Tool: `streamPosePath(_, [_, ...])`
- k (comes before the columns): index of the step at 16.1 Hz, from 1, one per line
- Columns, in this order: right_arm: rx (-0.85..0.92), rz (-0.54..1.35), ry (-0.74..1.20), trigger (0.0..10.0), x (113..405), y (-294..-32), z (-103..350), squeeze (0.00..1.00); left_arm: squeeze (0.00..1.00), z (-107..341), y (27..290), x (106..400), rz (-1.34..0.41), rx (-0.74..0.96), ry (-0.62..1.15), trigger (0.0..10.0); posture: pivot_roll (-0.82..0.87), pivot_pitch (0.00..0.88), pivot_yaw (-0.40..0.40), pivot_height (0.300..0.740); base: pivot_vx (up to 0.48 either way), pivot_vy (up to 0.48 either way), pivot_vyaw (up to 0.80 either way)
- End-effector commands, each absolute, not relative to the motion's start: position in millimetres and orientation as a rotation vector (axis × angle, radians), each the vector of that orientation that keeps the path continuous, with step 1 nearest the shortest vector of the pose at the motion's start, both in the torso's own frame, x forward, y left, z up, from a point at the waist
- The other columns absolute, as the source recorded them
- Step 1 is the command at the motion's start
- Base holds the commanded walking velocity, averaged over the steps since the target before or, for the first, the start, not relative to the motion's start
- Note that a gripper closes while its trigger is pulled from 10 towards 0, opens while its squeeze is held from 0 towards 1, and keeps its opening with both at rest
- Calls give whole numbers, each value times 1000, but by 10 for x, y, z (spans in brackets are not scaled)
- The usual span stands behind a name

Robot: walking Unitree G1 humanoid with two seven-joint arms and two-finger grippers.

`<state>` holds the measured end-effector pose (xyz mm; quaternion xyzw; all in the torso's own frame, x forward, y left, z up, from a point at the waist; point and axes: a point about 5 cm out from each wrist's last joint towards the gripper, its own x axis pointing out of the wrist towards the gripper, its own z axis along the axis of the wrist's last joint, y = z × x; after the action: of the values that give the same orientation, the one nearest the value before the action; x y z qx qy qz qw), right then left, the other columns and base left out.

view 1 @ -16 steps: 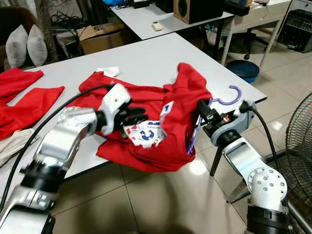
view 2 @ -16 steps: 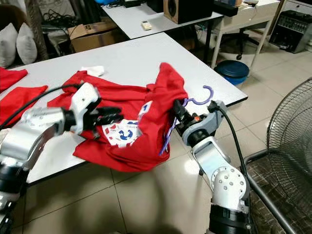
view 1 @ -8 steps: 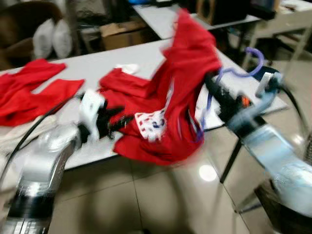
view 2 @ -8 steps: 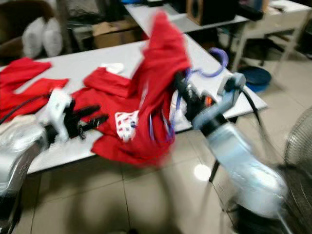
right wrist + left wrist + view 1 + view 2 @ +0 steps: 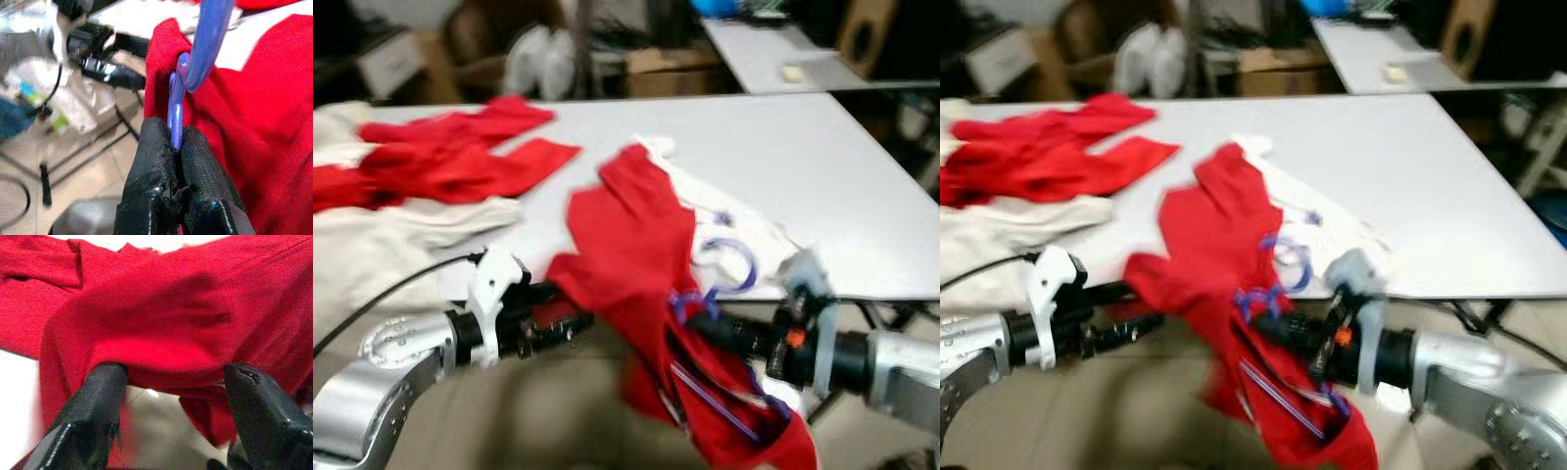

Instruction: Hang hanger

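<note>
Since a second ago the head camera has swung left, so more of the counter (image 5: 862, 196) with its spare red and white garments (image 5: 440, 166) has come into view, and the red shirt (image 5: 636, 255) still lies partly on the surface, now strung between the two grippers; the purple hanger (image 5: 724, 269) sits inside the shirt, its hook curling up just above the right gripper (image 5: 178, 147), whose fingers are pinched tight on the hanger's thin neck; the left gripper (image 5: 166, 382) has its fingers spread wide, the shirt's hem draped over and between them, so the cloth rests there rather than being pinched; by my judgement the hanger is light, stiff and rather slick plastic, best held at the neck just below the hook as now, while the shirt is soft and limp and could slide off an arm of the hanger if tilted; the views are blurred, so finer details are unclear.
</note>
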<state>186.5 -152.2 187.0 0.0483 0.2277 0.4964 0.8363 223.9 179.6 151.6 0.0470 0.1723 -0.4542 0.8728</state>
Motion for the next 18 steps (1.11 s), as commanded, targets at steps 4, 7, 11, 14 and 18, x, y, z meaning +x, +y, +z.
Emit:
streamPosePath(4, [15,1037,561,10000,1798,-1446,1662,0,1000,1362,1829,2232,-965,145,460,10000,-171,0,70,740,0,0,800])
streamPosePath(7, [17,992,568,10000,1838,-1460,1554,0,1000,1328,1837,2277,-925,172,436,10000,-156,0,66,740,0,0,800])
streamPosePath(11, [63,713,294,10000,2267,-1777,1827,0,1000,1397,1845,2445,-849,123,329,10000,-160,0,78,740,0,0,800])
streamPosePath(14, [181,779,-123,10000,2258,-2000,2608,0,1000,1472,1747,2356,-970,84,333,10000,-164,0,78,740,0,0,800])
streamPosePath(18, [265,775,-398,10000,2173,-2308,3192,0,1000,1454,1674,2303,-1008,75,348,10000,-171,0,70,740,0,0,795])
